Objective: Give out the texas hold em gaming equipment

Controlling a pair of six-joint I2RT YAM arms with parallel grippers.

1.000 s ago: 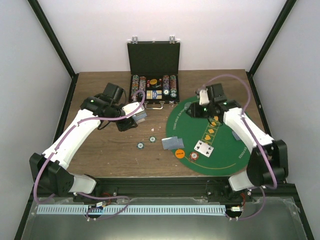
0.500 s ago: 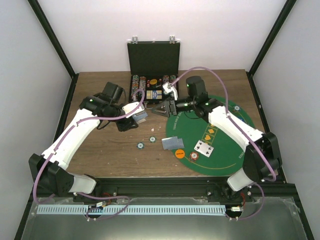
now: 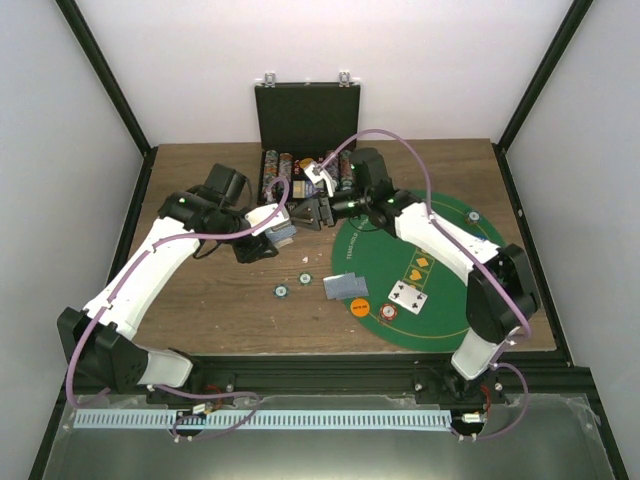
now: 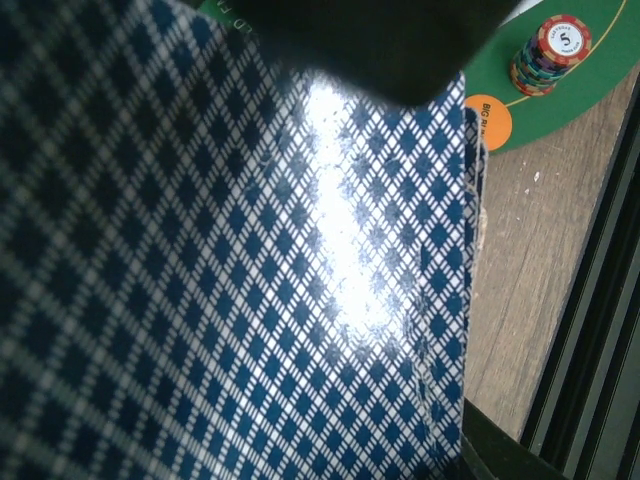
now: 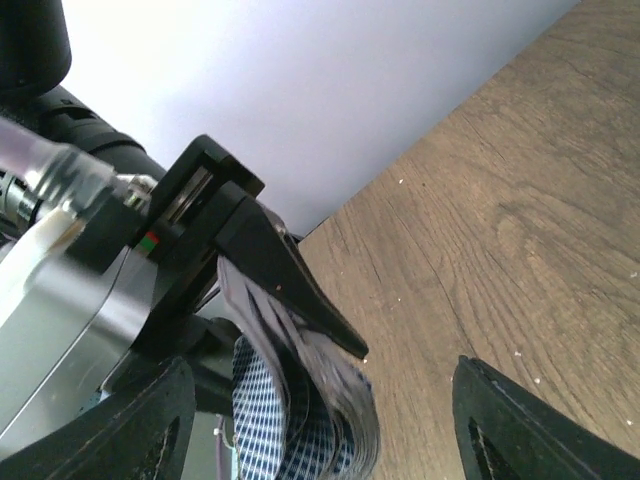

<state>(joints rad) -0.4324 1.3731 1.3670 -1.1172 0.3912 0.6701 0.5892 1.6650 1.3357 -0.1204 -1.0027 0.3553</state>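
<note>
Cards [image 4: 250, 280] tight in left pincer [image 3: 278, 236], right pincer [image 3: 306, 213] agape just beside, perhaps touching; black case [image 3: 306, 115] behind.

left arm: elbow bent, wrist turned inward | left claw [image 3: 276, 234]: clamped on playing cards [image 4: 250, 280] | right arm: stretched leftward | right claw [image 3: 312, 213]: fingers spread wide, facing left claw, just beside it
</note>
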